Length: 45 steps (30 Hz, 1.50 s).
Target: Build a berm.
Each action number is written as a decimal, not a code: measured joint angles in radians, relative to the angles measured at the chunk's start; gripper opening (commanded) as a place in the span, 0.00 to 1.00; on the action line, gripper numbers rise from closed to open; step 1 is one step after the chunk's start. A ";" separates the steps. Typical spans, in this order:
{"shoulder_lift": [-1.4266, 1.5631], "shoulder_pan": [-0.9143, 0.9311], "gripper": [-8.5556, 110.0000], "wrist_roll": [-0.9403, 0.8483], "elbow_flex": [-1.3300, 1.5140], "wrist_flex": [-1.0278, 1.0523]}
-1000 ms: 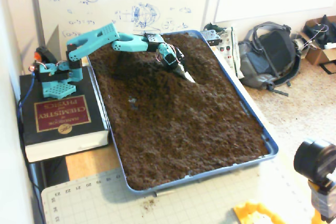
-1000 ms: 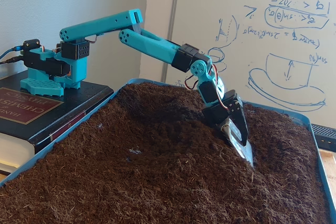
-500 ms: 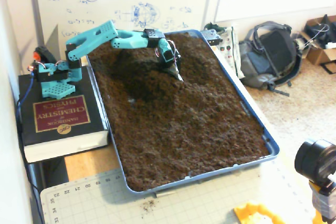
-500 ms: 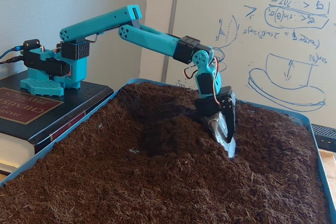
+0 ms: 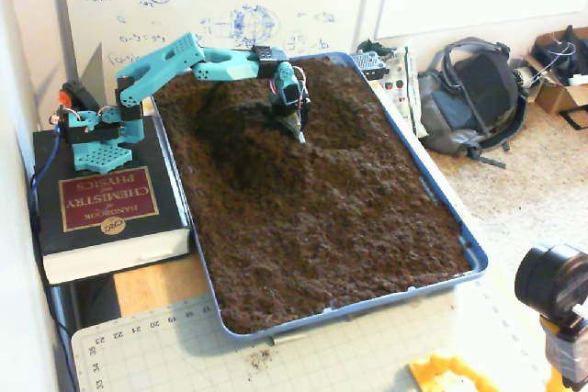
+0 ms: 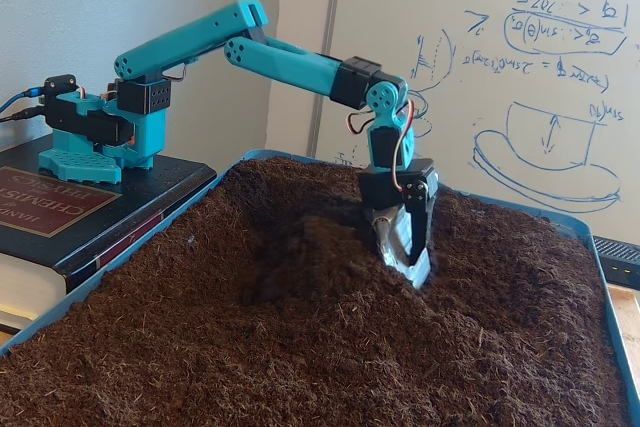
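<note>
Now gripper (image 6: 412, 269) pointing down, tip touching berm (image 6: 330, 247).

One fixed view looks steeply down from high above the near end of the blue tray (image 5: 473, 259), taking in the whole tray, the book (image 5: 106, 213) under the arm's base at left, the whiteboard (image 5: 211, 2) behind and the floor at right. The other fixed view sits low and close beside the soil (image 6: 300, 347), facing the whiteboard (image 6: 500, 67). Both share arm (image 6: 290, 62), soil, book (image 6: 60, 212).
</note>
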 measured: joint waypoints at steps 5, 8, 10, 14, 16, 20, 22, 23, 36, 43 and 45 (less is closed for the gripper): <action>0.012 0.000 0.07 0.003 0.002 0.011; 0.040 0.000 0.07 0.005 0.003 0.017; 0.074 0.000 0.07 0.005 0.003 0.029; 0.140 0.000 0.07 0.005 -0.017 0.034; 0.158 0.000 0.07 0.005 -0.052 0.018; 0.166 0.000 0.07 0.005 -0.112 -0.110; 0.166 0.000 0.07 0.005 -0.121 -0.221; 0.166 0.003 0.07 0.005 -0.126 -0.278; -0.081 0.095 0.07 -0.005 -0.129 -0.940; -0.209 0.160 0.07 -0.155 -0.129 -1.042; -0.249 0.184 0.07 -0.193 -0.129 -1.045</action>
